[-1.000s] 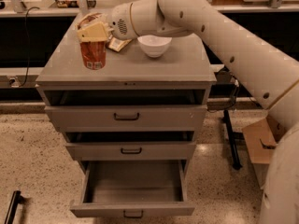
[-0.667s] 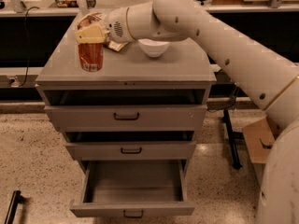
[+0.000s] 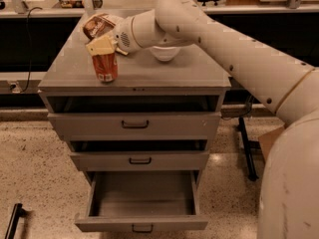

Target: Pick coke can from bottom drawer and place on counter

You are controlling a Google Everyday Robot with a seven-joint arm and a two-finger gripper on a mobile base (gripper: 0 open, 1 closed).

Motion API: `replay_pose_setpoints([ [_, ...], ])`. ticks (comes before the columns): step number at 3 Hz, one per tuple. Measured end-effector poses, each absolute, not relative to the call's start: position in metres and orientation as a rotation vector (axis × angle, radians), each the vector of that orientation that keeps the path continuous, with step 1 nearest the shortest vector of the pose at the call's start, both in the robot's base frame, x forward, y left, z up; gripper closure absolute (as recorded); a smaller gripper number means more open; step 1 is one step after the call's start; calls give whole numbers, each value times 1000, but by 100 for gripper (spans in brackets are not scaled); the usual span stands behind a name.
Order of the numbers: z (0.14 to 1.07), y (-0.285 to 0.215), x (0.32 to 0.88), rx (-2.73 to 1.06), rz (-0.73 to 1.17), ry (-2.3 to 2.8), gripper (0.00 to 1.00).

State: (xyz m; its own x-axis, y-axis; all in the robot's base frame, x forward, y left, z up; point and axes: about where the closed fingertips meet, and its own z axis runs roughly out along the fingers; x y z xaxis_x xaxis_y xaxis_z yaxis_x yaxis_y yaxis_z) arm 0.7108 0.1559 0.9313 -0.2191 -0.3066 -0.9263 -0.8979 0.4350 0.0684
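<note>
Camera view, please: what differs from a second ago?

— I have brought the coke can (image 3: 106, 68) forward and a touch to the right on the counter (image 3: 174, 76). It was further back before. The gripper (image 3: 103, 48) came with it and is opening over the top of the can. My arm (image 3: 239, 54) now covers most of the white bowl (image 3: 164, 55), which showed plainly earlier.

— How close are the edges?

— The can is near the front edge, towards the left side, and leans slightly. Bare grey counter lies to its left and along the front to its right. The bowl is well apart from it, further back. A brown packet (image 3: 94, 26) lies just behind the gripper. Down below, the bottom drawer (image 3: 142, 224) is pulled out, its grey floor in sight. The top drawer (image 3: 134, 126) and middle drawer (image 3: 139, 161) each have a dark gap above the front.

— Anything you can't make out?

— I can't tell whether the can's base rests on the counter or hangs just above it. The gripper hides the can's lid and part of the packet. Only the bowl's lower curve peeks out under the arm. My own body is cut off at the right and bottom of the view.
</note>
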Motion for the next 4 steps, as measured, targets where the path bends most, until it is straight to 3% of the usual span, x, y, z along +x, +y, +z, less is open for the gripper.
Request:
replay_pose_setpoints([
  [1,914,152,719,-1046,709,1749,13],
  [2,913,154,720,-1043,710,1747,0],
  [4,933,145,713,-1105,659,1689,0],
])
